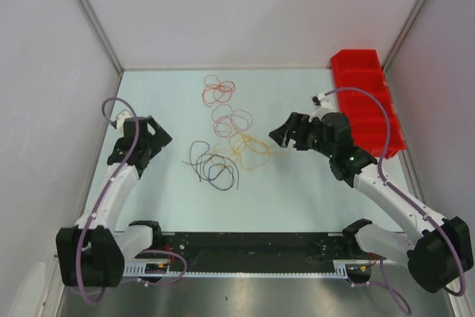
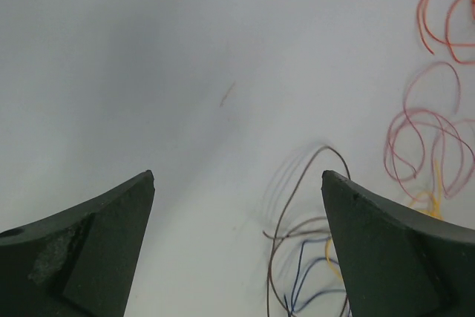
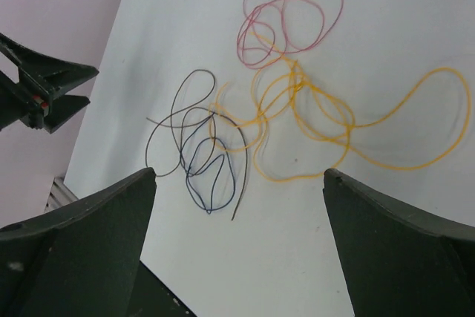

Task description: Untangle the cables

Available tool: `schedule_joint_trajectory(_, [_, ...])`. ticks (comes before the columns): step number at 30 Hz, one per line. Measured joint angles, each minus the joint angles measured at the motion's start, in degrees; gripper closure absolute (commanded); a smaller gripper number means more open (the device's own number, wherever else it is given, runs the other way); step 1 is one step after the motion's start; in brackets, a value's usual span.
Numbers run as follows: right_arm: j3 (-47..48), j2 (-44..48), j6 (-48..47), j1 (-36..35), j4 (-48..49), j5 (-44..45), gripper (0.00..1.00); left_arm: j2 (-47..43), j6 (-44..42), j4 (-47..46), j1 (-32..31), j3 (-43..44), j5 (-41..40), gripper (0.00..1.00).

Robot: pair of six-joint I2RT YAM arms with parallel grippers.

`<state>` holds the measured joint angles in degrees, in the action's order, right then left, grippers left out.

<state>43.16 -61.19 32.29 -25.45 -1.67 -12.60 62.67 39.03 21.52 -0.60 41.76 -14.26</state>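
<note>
Over the pale table [image 1: 297, 198], both claws are hanging wide open and gripping nothing.

Nearest the bases, the left gripper [image 1: 154, 137] is hovering left of the cables [image 1: 237, 142], jaws spread fully and touching no wire. The right gripper [image 1: 280, 133] is hovering to their right, jaws equally wide and empty. Between them a black cable [image 1: 214, 165] and a blue cable are lying in loose loops, overlapping the orange-yellow cable [image 1: 252, 150]. Beyond, the pinkish-brown cable [image 1: 231, 119] is crossing the orange-yellow loops, and the red cable [image 1: 218, 92] is lying farthest back. A red bin [image 1: 367, 102] is sitting at the far right edge.
</note>
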Motion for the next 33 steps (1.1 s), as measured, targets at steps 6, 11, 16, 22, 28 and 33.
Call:
schedule_joint_trajectory(6, [1.14, -0.92, -0.15, -5.53, -5.20, 5.18, 0.00, -11.52, -0.66, 4.57, -6.97, -2.34, 2.78, 0.10])
schedule_joint_trajectory(11, [1.14, -3.06, -0.20, -6.29, -8.02, 7.43, 0.00, -12.07, -0.61, 8.00, -22.80, -2.32, -0.28, 0.10])
schedule_joint_trajectory(16, [1.14, -3.08, -0.39, -6.34, -9.90, 9.03, 0.00, -6.88, -0.59, 10.01, -29.59, -2.40, -2.97, 0.21])
schedule_joint_trajectory(22, [1.14, -3.08, -0.87, -6.34, -12.61, 10.49, 0.01, -0.31, -1.07, 9.38, -31.61, -2.75, -4.09, 0.32])
schedule_joint_trajectory(28, [1.14, -2.91, -1.09, -6.36, -14.47, 11.28, 0.01, 7.26, -2.12, 6.91, -32.28, -2.51, -4.04, 1.00])
schedule_joint_trajectory(33, [1.14, -2.60, -1.07, -6.36, -14.71, 11.37, 0.01, 12.52, -4.59, 13.07, -33.03, 4.96, -5.25, 1.00])
